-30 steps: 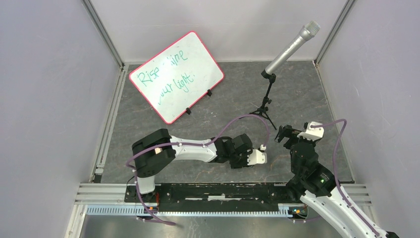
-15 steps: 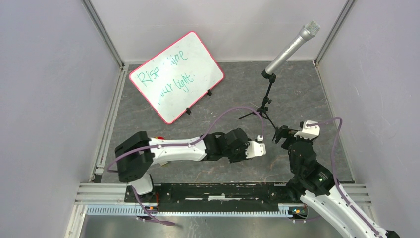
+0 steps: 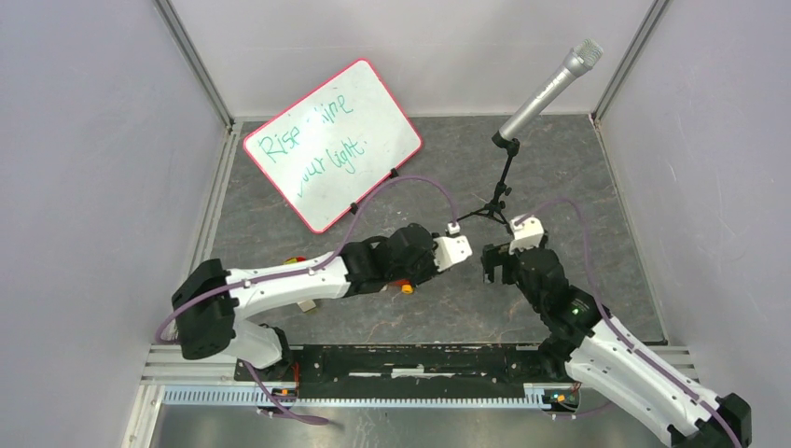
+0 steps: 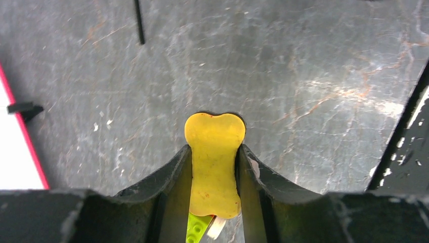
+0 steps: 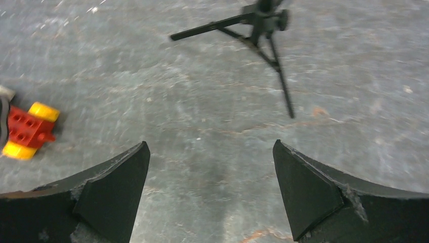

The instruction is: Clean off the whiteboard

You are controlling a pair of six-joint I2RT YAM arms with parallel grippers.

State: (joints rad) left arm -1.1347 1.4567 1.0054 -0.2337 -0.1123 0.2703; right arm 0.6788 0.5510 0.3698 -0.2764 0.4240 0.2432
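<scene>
The whiteboard (image 3: 331, 145) stood at the far left of the dark grey worktop (image 3: 578, 187), close to the left wall and turned at an angle. Its pink-red rim and two black clip feet on the near edge showed clearly. Teal handwriting covered much of its face, with a fainter gap in the upper line. In the left wrist view only a sliver of its white face and red rim showed at the left edge, beside one black foot.

The left tool (image 4: 215, 149) reached across the middle of the worktop, well apart from the board. It was clenched on a yellow bone-shaped piece (image 4: 214, 167), which stuck out past the fingertips. A lime-green bit (image 4: 198, 229) showed beneath it.

The right tool (image 5: 210, 152) hung just beside the left one, its fingers spread wide with only bare worktop between them. A red and yellow brick toy (image 5: 25, 131) lay off to its left. A microphone (image 3: 546, 89) on a small black tripod (image 5: 258, 25) stood beyond it, at the far right.
</scene>
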